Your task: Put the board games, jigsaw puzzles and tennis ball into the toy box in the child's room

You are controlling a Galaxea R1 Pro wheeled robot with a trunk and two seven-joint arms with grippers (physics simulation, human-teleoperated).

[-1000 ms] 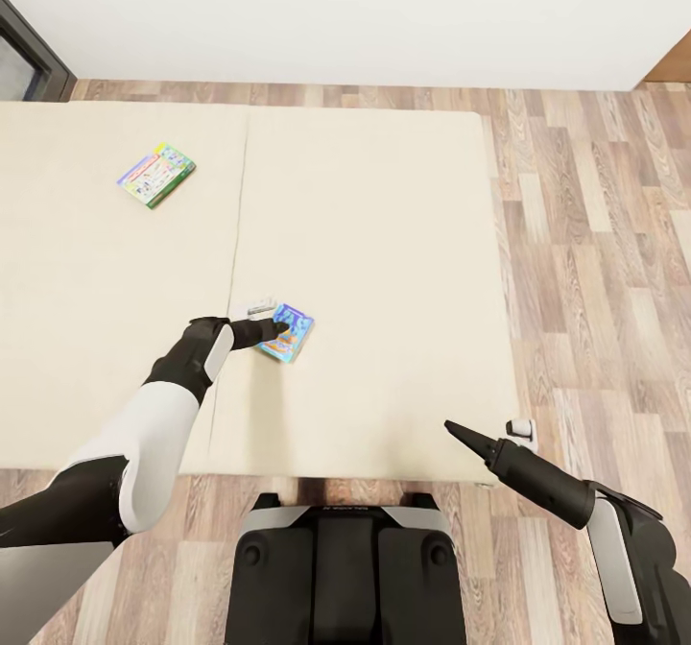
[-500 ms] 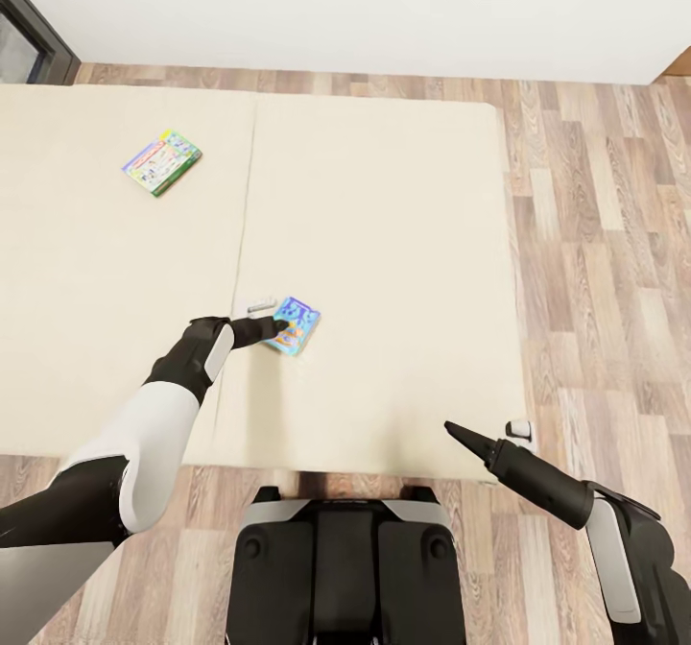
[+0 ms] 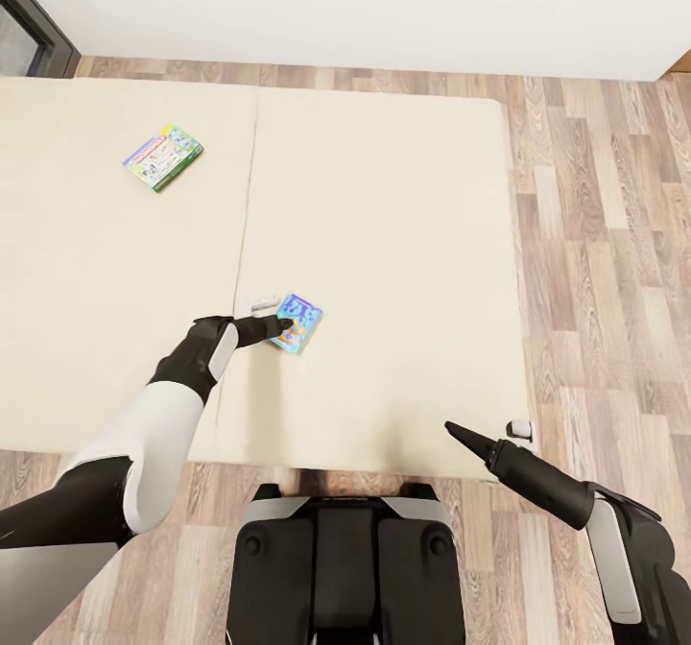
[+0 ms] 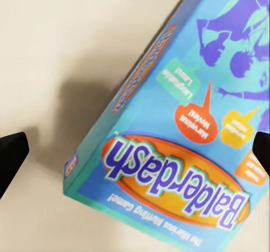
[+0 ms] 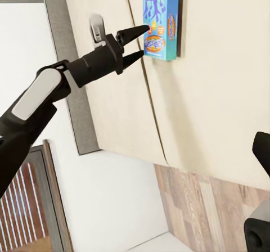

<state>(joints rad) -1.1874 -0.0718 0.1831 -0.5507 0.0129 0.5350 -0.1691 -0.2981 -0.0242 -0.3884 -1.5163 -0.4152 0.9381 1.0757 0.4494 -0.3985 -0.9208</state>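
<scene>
A blue Balderdash board game (image 3: 301,321) lies on the cream bed (image 3: 403,242), near its front edge. My left gripper (image 3: 283,324) is open at the box's near-left side, one fingertip over its edge. The right wrist view shows those spread fingers (image 5: 138,41) at the box (image 5: 163,21). Up close, the box (image 4: 180,145) sits between the two fingertips (image 4: 11,153) and casts a shadow beside it. A second, green board game (image 3: 163,156) lies at the bed's far left. My right gripper (image 3: 459,432) hangs open over the bed's front right corner, holding nothing.
Wood floor (image 3: 605,242) runs along the bed's right side and front. A white wall (image 3: 384,2) stands behind, with a dark door frame (image 3: 34,31) at the far left. A seam (image 3: 245,213) splits the mattress. My base (image 3: 345,568) stands against the bed's front edge.
The whole view has shifted slightly, so the camera moved. The left gripper stays at the blue box's edge; the right arm holds the same pose.
</scene>
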